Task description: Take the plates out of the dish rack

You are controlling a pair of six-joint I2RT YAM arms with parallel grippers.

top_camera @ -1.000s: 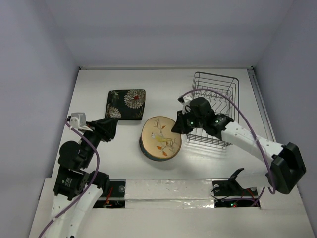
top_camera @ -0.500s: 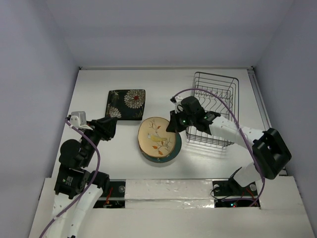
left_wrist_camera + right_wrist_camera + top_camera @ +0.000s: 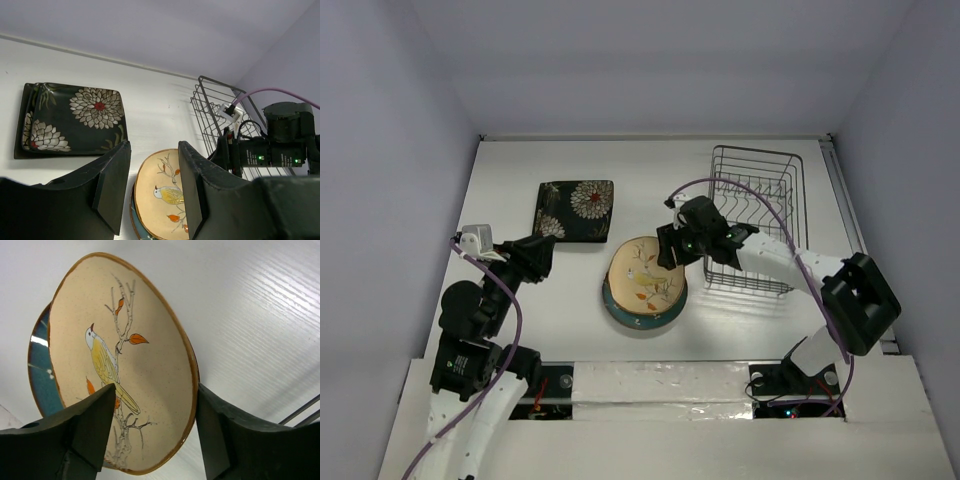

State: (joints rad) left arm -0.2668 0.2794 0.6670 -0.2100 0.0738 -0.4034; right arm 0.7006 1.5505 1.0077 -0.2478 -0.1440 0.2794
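The round cream plate (image 3: 645, 280) with the bird drawing lies tilted on the round teal plate (image 3: 617, 306) at the table's middle. My right gripper (image 3: 670, 250) is open, its jaws standing wide either side of the cream plate's (image 3: 125, 365) right rim, with the teal plate (image 3: 41, 371) showing beneath. The two square flowered plates (image 3: 574, 210) are stacked face up at the back left. The dish rack (image 3: 755, 152) stands at the right with no plates showing in it. My left gripper (image 3: 544, 256) hovers open and empty left of the round plates.
The right arm's purple cable (image 3: 740, 186) arcs over the dish rack (image 3: 210, 102). White walls close the table at the back and sides. The square plates (image 3: 75, 117) lie beyond my left gripper (image 3: 153, 147), and the cream plate (image 3: 156, 195) shows between its fingers.
My right gripper has opened its jaws off the cream plate's rim. The plate slid a little left, then shifted back to the right on the teal plate. The left arm has not moved.
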